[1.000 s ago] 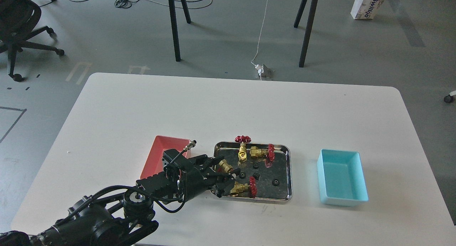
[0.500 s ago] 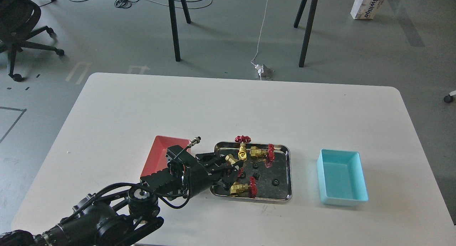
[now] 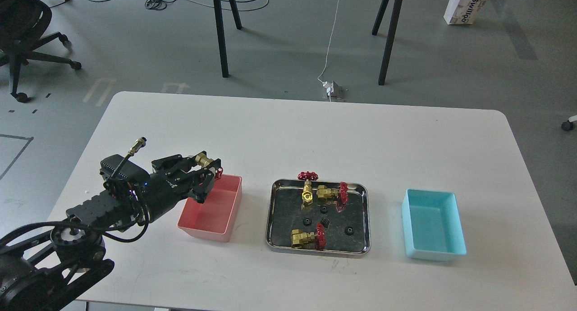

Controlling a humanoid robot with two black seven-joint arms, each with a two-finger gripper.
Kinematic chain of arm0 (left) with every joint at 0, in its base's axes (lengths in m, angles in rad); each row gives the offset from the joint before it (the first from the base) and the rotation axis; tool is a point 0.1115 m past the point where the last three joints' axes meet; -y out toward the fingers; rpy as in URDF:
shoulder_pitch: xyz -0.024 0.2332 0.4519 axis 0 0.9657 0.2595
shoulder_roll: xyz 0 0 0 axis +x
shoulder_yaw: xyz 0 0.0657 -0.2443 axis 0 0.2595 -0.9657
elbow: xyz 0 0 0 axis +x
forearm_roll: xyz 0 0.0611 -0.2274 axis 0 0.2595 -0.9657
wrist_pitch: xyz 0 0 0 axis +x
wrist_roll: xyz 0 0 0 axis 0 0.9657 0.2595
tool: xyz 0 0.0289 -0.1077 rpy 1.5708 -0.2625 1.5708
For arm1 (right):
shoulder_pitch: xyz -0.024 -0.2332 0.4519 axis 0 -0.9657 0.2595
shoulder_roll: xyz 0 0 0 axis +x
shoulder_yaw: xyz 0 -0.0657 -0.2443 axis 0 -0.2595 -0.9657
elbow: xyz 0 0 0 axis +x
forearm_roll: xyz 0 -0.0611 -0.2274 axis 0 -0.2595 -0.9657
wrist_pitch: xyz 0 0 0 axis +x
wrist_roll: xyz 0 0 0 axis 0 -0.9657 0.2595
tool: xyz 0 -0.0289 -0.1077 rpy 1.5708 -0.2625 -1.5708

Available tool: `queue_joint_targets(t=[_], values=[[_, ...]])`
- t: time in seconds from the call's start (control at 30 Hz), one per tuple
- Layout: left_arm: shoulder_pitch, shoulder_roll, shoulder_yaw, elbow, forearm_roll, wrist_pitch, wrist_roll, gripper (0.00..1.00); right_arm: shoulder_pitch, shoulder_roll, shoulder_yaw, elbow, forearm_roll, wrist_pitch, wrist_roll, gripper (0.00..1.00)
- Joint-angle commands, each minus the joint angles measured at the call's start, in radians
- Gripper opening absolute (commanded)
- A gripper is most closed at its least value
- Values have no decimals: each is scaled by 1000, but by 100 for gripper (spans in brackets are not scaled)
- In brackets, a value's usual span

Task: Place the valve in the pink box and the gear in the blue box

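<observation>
Head view coverage shows the left end effector (image 3: pixel 203 172) closed on a brass valve (image 3: pixel 206 161), which is held in the air above the far edge of the pink box (image 3: pixel 225 221); the red handwheel (image 3: pixel 218 171) is seen just at the right fingertip. The right end effector is not in view. The valve is judged to be over the box's edge region, not its middle, so a release at this position could let the part strike the rim and fall onto the table (image 3: pixel 288 135) beside the box. How much of the brass body is gripped cannot be determined, since the fingers hide most of it; a shallow hold on a smooth, rounded part is considered liable to slip or rotate in the grip. A drop from this height could also make the valve bounce inside the box or shift the light plastic box. Three valves remain in the steel tray (image 3: pixel 365 221): one lying with its handwheel on the far rim (image 3: pixel 307 187), one lying beside it (image 3: pixel 331 194) and one lying near the front rim (image 3: pixel 308 239). Small black gears (image 3: pixel 325 223) lie between them, and none has been placed in the blue box (image 3: pixel 455 230), which appears empty. Their small size is expected to make later pinches prone to misses against the tray floor.
</observation>
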Motion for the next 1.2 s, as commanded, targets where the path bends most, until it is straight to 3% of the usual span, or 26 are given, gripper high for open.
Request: queue_joint_targets(t=[0.0,0.2,0.3,0.37,0.4,0.43,0.47,0.67,0.8,0.97,1.17], values=[[41,10,1,1,8,6,-1,10,0,10,0,-4,0,-1,0,99],[56,3,5,19,19,3,-1,12,2,28,0,-27,0,0,0,99],[65,-3,5,22,19,0,0,19,2,31,0,-27,-2,2,0,99],[66,-8,4,27,19,-1,0,34,0,34,0,-25,-15,2,0,99],[66,-17,4,34,14,-1,0,49,2,37,0,-25,-29,3,0,99],[66,-32,2,49,11,0,0,76,2,40,0,-25,-46,3,0,99],[66,-48,1,65,6,6,-1,87,2,45,0,-25,-58,5,0,99],[36,-89,-25,79,-220,6,3,96,-1,54,-2,-5,-87,13,0,99],[-83,-85,-70,79,-467,-7,2,97,-14,65,-3,77,-205,57,-11,99],[-351,-60,-148,151,-895,-98,0,97,-23,45,-142,369,-441,177,-17,99],[-758,-56,-151,475,-1239,-208,5,97,-43,-3,-278,642,-768,403,-14,99]])
